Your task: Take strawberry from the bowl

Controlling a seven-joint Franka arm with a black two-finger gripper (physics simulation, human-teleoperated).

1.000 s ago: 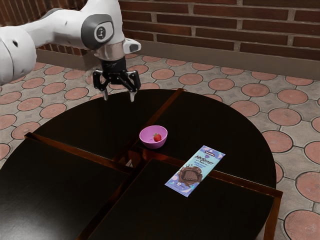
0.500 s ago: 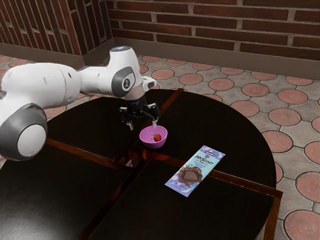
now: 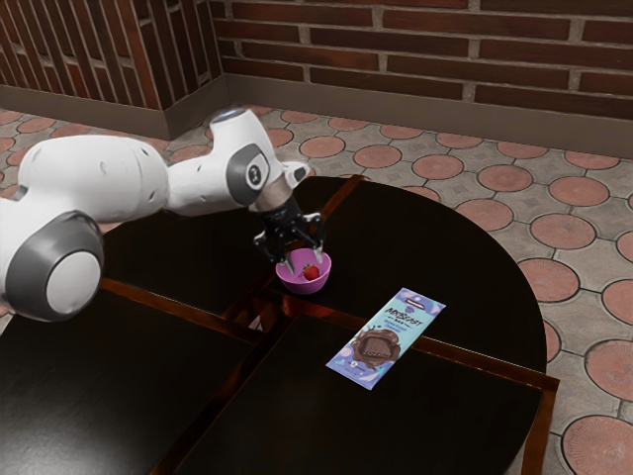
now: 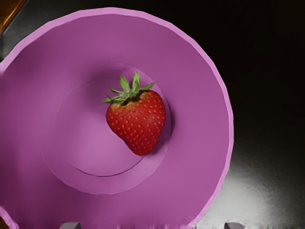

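Pincer (image 3: 304, 262): spread wide, the two fingertips well apart; grips nothing. Tilted a little, pointing down at the bowl.
Franka arm (image 3: 119, 178): white and grey, joined to the pincer from above, reaching in from the exterior view's left.
Bowl (image 3: 305, 288): pink-purple, round, upright, right below the pincer; fingertips near its rim. Cannot tell whether they dip inside.
Strawberry (image 4: 138, 121): red, green leaves on, lying on its side on the bowl's floor, off centre, below the pincer and apart from it. Pointed end toward the fingertips' side, leafy end away.
Round table (image 3: 445, 247): near-black top, glossy, under pincer and bowl.
Wooden strips (image 3: 465, 358): reddish brown, crossing the table, one running close by the bowl.
Chocolate bar (image 3: 386, 338): blue and purple wrapper, MrBeast lettering, flat on the table, well apart from the pincer, toward the exterior view's right and nearer that camera.
Floor (image 3: 574, 189): grey with round pinkish tiles, lower than the pincer, beyond the table edge.
Brick wall (image 3: 554, 49): reddish brown, far behind the pincer.
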